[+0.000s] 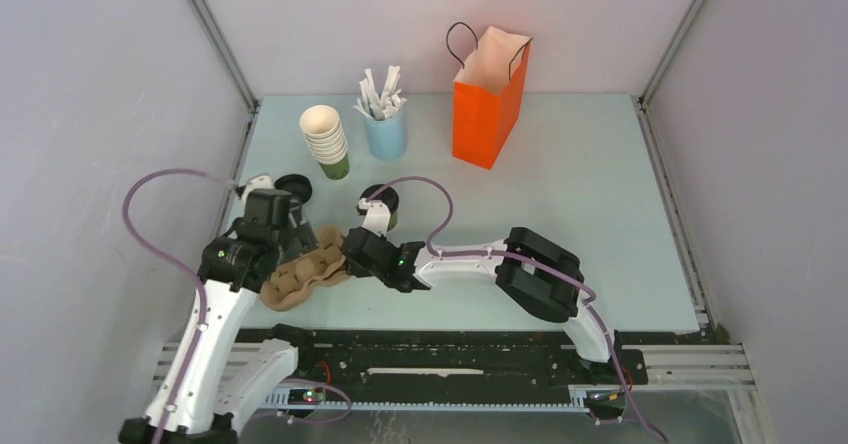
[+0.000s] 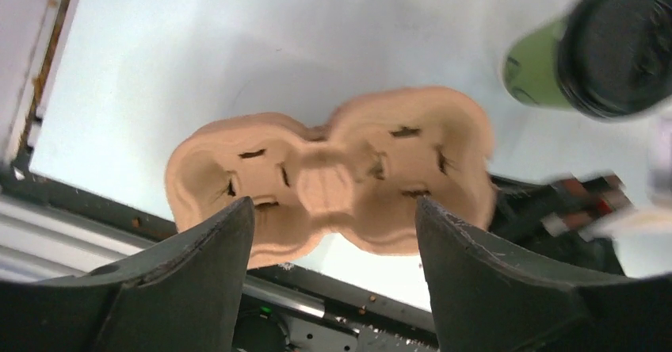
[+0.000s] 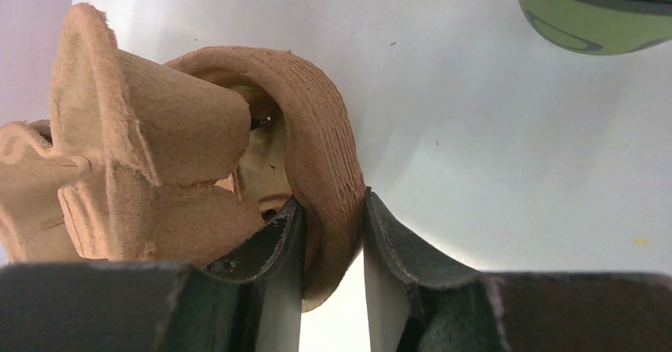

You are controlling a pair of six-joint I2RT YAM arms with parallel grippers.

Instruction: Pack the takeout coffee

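A: What is done?
B: The carrier (image 1: 305, 272) is pinched at its rim by the right gripper (image 3: 329, 209); the left gripper (image 2: 333, 203) is held spread above.
A: The coffee (image 1: 381, 204)?
B: Stood beside it on the table (image 1: 600, 214), not yet packed.

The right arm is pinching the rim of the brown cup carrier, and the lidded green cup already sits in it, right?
Not quite. The right gripper does pinch the cup carrier by its rim, but the lidded green cup stands on the table beside the carrier, not in it, as the top view shows.
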